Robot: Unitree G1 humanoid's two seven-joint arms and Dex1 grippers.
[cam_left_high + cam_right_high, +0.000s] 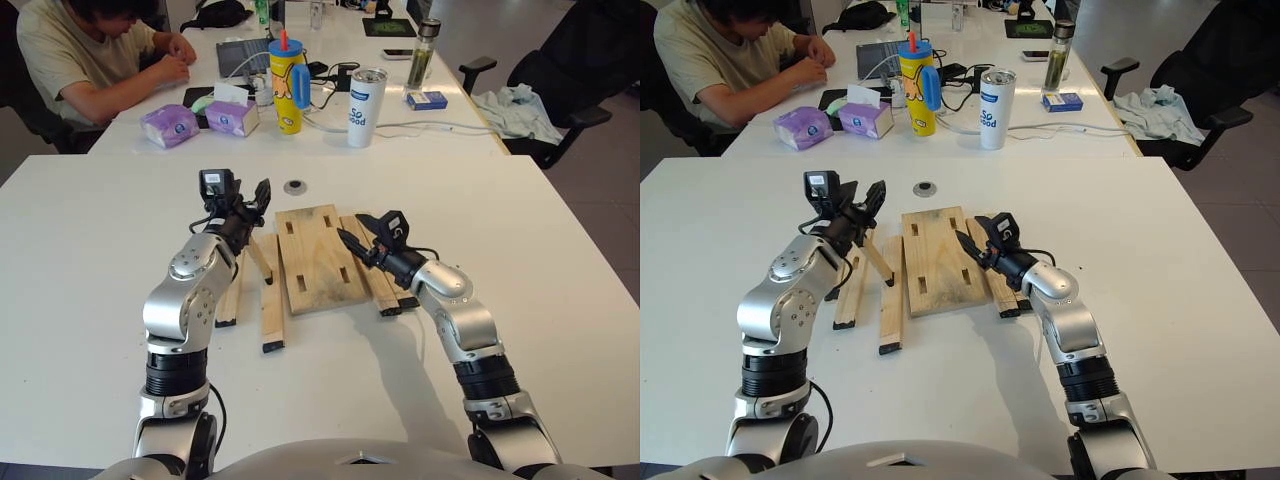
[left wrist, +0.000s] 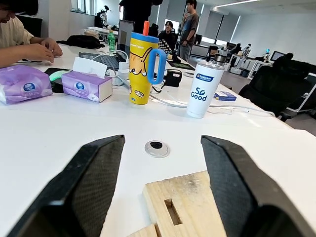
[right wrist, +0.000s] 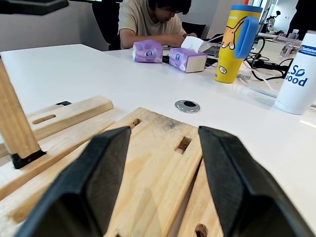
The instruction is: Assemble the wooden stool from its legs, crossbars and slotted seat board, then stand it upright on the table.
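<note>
The pale wooden slotted seat board [image 1: 318, 258] lies flat on the white table [image 1: 90, 270], with loose wooden bars [image 1: 271, 305] on either side. Both grippers are held about half open and empty: the left gripper [image 1: 252, 200] above the board's far left corner, the right gripper [image 1: 352, 232] over its right edge. A slender tilted wooden leg [image 1: 260, 258] is propped just beside the left arm, and it could be toppled by a careless descent. The board could be skidded if pinched off-centre.

Pale bare wood on the seat board [image 1: 318, 258], matt, grain showing. White, smooth, faintly glossy, that's the table [image 1: 90, 270]. On the left end effector [image 2: 162, 148], the pads [image 2: 91, 180] are black and finely textured.
</note>
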